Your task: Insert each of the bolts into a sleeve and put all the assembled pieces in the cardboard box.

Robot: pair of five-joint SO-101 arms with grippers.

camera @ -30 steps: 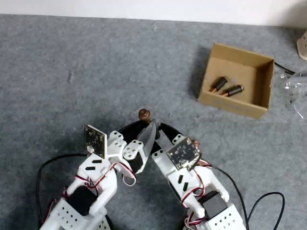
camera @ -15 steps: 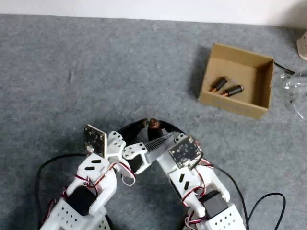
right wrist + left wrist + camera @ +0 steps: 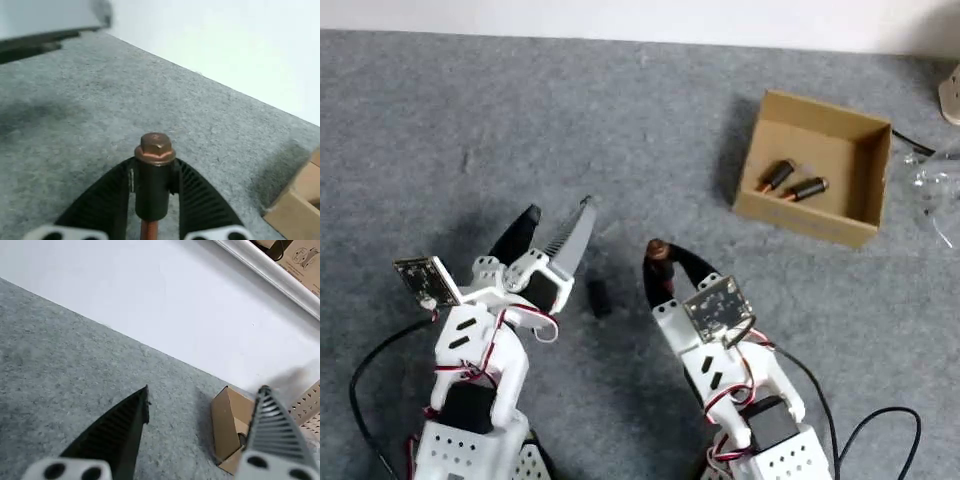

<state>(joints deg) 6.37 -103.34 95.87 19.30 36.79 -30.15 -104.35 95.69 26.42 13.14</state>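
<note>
1. Worktop point(image 3: 470, 120): 1, grey, carried everything.
2. Arms: 2. The left jaws stood wide apart w/ nothing betw. them, over the worktop and well apart from the box. The right jaws were clamped on the held piece point(image 3: 152, 187), a bolt in its dark sleeve, copper bolt head point(image 3: 156, 148) sticking out past the jaw tips.
3. Cardboard box point(image 3: 800, 222): 1, well apart from both arms.
4. Assembled pieces: 3. The first boxed piece point(image 3: 775, 176) and the second boxed piece point(image 3: 807, 188) lay side by side in the box; the 3rd was the held piece point(image 3: 658, 262).
5. Small dark piece point(image 3: 598, 297): 1, loose on the worktop betw. the arms, prob. a sleeve; can't tell for sure.
6. Step in hand, as I judged it: carry the held piece to the box. Keep the clamp firm on the sleeve so the bolt can't slide out, clear the near wall, then let go low beside the other 2.
</note>
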